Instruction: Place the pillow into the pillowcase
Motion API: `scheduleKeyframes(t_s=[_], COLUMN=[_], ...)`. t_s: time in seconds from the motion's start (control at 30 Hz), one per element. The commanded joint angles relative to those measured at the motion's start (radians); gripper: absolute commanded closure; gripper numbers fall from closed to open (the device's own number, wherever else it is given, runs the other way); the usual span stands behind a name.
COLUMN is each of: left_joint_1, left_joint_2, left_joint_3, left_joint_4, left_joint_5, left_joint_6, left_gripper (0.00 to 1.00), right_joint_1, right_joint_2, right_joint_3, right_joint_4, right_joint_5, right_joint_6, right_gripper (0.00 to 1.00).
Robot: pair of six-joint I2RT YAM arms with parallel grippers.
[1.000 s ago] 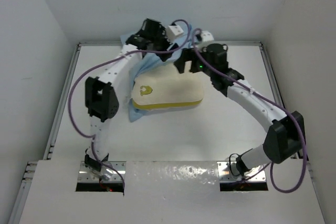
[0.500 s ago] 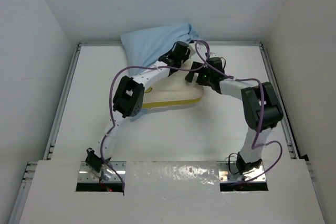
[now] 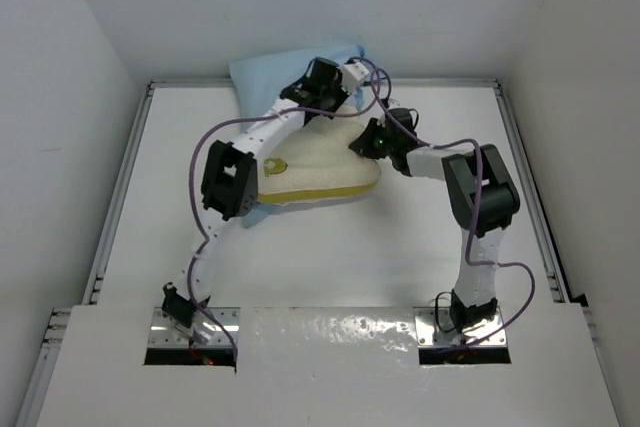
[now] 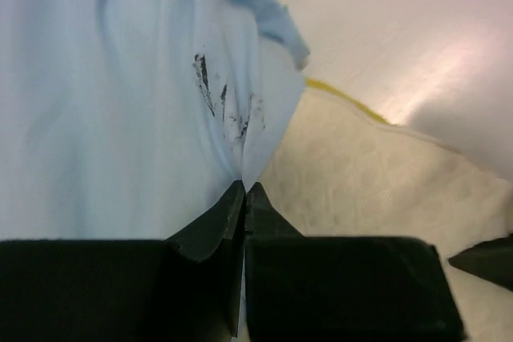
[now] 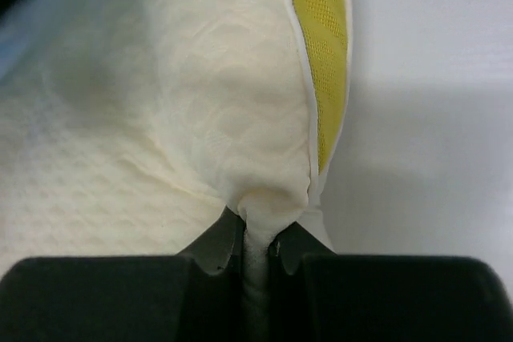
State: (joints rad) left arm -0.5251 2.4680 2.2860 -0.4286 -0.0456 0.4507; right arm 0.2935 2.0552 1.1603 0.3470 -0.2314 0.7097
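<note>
Light-blue pillowcase [image 4: 120,118] lay bunched at the far edge of the table [image 3: 420,247], pinched in the left gripper [image 4: 244,191]. The right gripper [image 5: 256,230] pinched a corner of the cream pillow [image 5: 160,118], mid-table against the pillowcase.

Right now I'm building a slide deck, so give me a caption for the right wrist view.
Close-up: right gripper shut on a pinched corner of the cream pillow, next to its yellow side band.

The pillow [image 5: 160,118] is cream-white with a raised wavy weave and a yellow mesh side band [image 5: 321,54] edged white. The pillowcase [image 4: 104,102] is plain light blue, smudged black near my black fingers [image 4: 200,230].
</note>
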Motion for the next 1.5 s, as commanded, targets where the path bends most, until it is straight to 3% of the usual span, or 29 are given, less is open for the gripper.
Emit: scheduleKeyframes(t_s=[0.0, 0.03, 0.2, 0.3, 0.47, 0.53, 0.67, 0.77, 0.8, 0.83, 0.87, 0.9, 0.97, 1.0, 1.07, 1.1, 1.2, 1.23, 1.3, 1.33, 1.37, 1.4, 1.43, 1.47], left_joint_1=[0.024, 0.02, -0.006, -0.01, -0.041, -0.039, -0.041, -0.035, -0.011, 0.011, 0.04, 0.071, 0.183, 0.215, 0.337, 0.338, 0.482, 0.509, 0.612, 0.64, 0.664, 0.704, 0.721, 0.74], left_joint_2=[-0.185, -0.191, -0.244, -0.28, -0.339, -0.395, -0.512, -0.569, -0.573, -0.575, -0.58, -0.593, -0.625, -0.642, -0.714, -0.739, -0.82, -0.825, -0.828, -0.827, -0.822, -0.814, -0.807, -0.785], left_joint_3=[0.101, 0.125, 0.104, 0.072, 0.184, 0.126, -0.003, -0.127, -0.153, -0.186, -0.215, -0.268, -0.308, -0.316, -0.357, -0.376, -0.451, -0.462, -0.517, -0.543, -0.601, -0.634, -0.693, -0.724], left_joint_4=[-0.157, -0.244, -0.539, -0.64, -0.872, -0.891, -0.889, -0.888, -0.886, -0.881, -0.859, -0.848, -0.804, -0.771, -0.675, -0.641, -0.532, -0.527, -0.515, -0.504, -0.493, -0.478, -0.458, -0.447], left_joint_5=[0.476, 0.574, 0.751, 0.791, 1.009, 1.09, 1.096, 0.994, 0.924, 0.908, 0.9, 0.906, 0.902, 0.879, 0.795, 0.768, 0.629, 0.601, 0.569, 0.557, 0.503, 0.466, 0.428, 0.362], left_joint_6=[-0.067, -0.051, 0.132, 0.183, 0.345, 0.313, 0.336, 0.371, 0.371, 0.367, 0.352, 0.333, 0.284, 0.252, 0.18, 0.165, 0.094, 0.088, 0.092, 0.108, 0.117, 0.14, 0.16, 0.175], left_gripper=[1.0, 1.0, 1.0, 1.0, 1.0, 1.0, 1.0, 1.0, 1.0, 1.0, 0.84, 0.65, 0.28, 0.19, 0.09, 0.04, 0.0, 0.0, 0.09, 0.46, 0.62, 0.72, 0.73, 0.67], right_joint_1=[0.085, 0.135, 0.252, 0.259, 0.266, 0.266, 0.265, 0.269, 0.274, 0.288, 0.295, 0.303, 0.312, 0.311, 0.311, 0.309, 0.299, 0.288, 0.23, 0.175, 0.147, 0.125, 0.104, 0.104], right_joint_2=[-0.197, -0.298, -0.483, -0.489, -0.408, -0.379, -0.281, -0.224, -0.224, -0.231, -0.242, -0.282, -0.379, -0.42, -0.53, -0.561, -0.647, -0.658, -0.67, -0.668, -0.665, -0.665, -0.667, -0.665], right_joint_3=[-0.117, -0.167, -0.298, -0.289, -0.344, -0.326, -0.206, -0.104, -0.085, -0.08, -0.08, -0.086, -0.12, -0.134, -0.139, -0.13, -0.076, -0.068, -0.063, -0.071, -0.106, -0.135, -0.169, -0.251], right_joint_4=[0.139, 0.186, 0.493, 0.497, 0.664, 0.653, 0.363, 0.253, 0.239, 0.195, 0.158, 0.114, -0.039, -0.084, -0.248, -0.306, -0.541, -0.613, -0.634, -0.629, -0.617, -0.599, -0.562, -0.534], right_joint_5=[0.107, 0.142, 0.285, 0.329, 0.472, 0.62, 0.895, 0.807, 0.726, 0.54, 0.444, 0.36, 0.233, 0.199, 0.157, 0.135, 0.025, -0.003, -0.054, -0.063, -0.068, -0.062, -0.043, -0.013], right_joint_6=[-0.102, -0.134, -0.202, -0.179, -0.063, -0.029, 0.065, -0.025, -0.067, -0.151, -0.201, -0.248, -0.349, -0.369, -0.465, -0.502, -0.66, -0.7, -0.684, -0.641, -0.612, -0.587, -0.564, -0.561], right_gripper=[1.0, 1.0, 1.0, 1.0, 1.0, 1.0, 1.0, 0.98, 0.85, 0.44, 0.19, 0.01, 0.01, 0.01, 0.01, 0.01, 0.01, 0.06, 0.62, 0.88, 1.0, 1.0, 0.92, 0.69])
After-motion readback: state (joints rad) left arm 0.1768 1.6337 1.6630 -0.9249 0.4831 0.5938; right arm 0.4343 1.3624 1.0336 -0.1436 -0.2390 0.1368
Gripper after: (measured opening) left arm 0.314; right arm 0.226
